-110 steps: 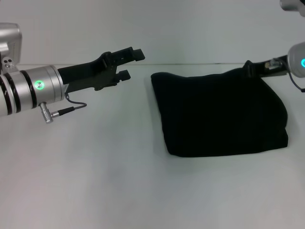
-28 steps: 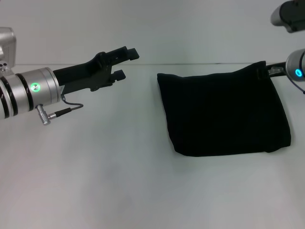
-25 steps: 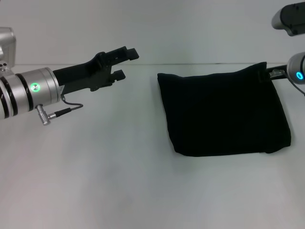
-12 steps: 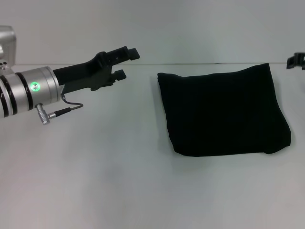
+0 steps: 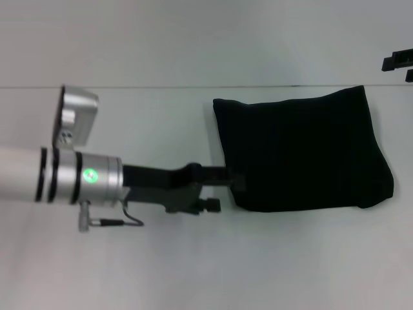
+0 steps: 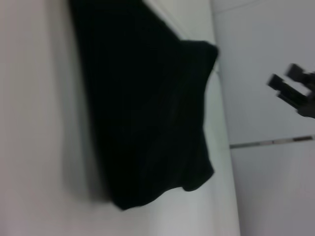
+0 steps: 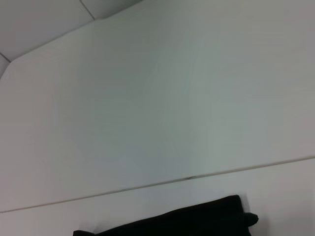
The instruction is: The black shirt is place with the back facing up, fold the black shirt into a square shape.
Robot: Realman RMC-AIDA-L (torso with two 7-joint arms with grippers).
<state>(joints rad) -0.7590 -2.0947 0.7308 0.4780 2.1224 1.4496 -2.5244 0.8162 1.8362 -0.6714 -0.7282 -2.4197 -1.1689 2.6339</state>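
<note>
The black shirt (image 5: 303,155) lies folded into a rough square right of the table's centre, with no print showing. My left gripper (image 5: 226,194) is open, low at the shirt's near left corner. Its farther finger reaches the cloth edge and nothing sits between the fingers. The left wrist view fills with the black shirt (image 6: 147,108), and my right gripper (image 6: 291,88) shows beyond it, fingers apart. In the head view my right gripper (image 5: 401,68) hangs open at the far right edge, above and clear of the shirt's far right corner. Only a strip of the black shirt (image 7: 187,223) appears in the right wrist view.
The white table (image 5: 129,271) runs on past a seam just behind the shirt. My left arm's silver forearm (image 5: 64,181) crosses the table's left half.
My left arm has swung from the far left down to the shirt's near left corner. My right gripper let go of the shirt's far right corner and drew up and away to the right.
</note>
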